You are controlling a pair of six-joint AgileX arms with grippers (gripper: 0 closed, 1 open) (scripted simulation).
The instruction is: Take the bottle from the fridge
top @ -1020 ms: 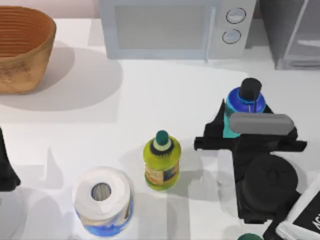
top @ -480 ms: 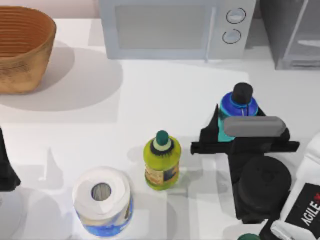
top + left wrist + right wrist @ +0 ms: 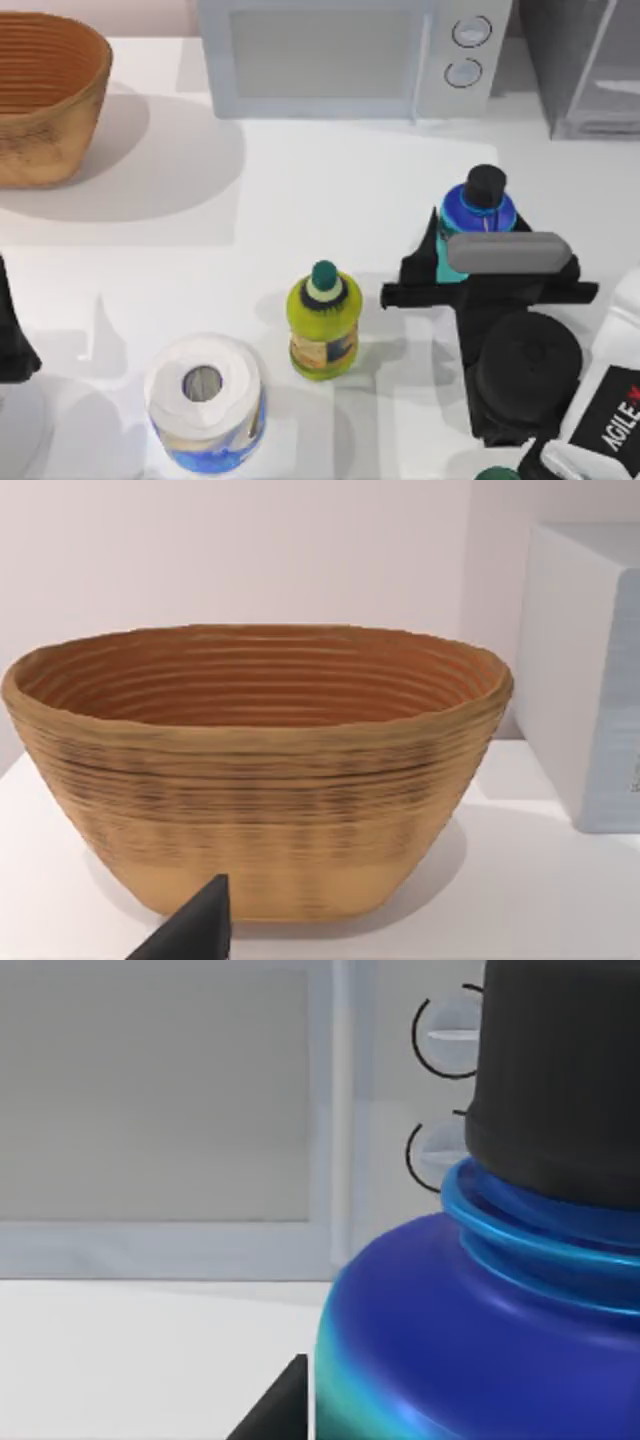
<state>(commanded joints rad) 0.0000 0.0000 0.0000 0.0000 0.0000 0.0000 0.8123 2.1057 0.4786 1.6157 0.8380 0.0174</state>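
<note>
White table (image 3: 330,190) carried, along its far edge, a light grey microwave with two round knobs (image 3: 350,55) and, at the far right corner, the grey fridge with pale silvery frame (image 3: 585,65). A woven tan basket (image 3: 45,95) sat far left. Near front: white paper roll (image 3: 205,400), yellow-green bottle with dark green cap (image 3: 323,322). Small blue bottle with black screw cap (image 3: 478,208) stood upright outside the fridge, right of centre. Right gripper (image 3: 470,262) was closed around its teal-labelled body. Left gripper (image 3: 12,345) was parked at the left edge; jaw state cannot be told.

The right arm hides the bottle (image 3: 478,205) below its shoulder
</note>
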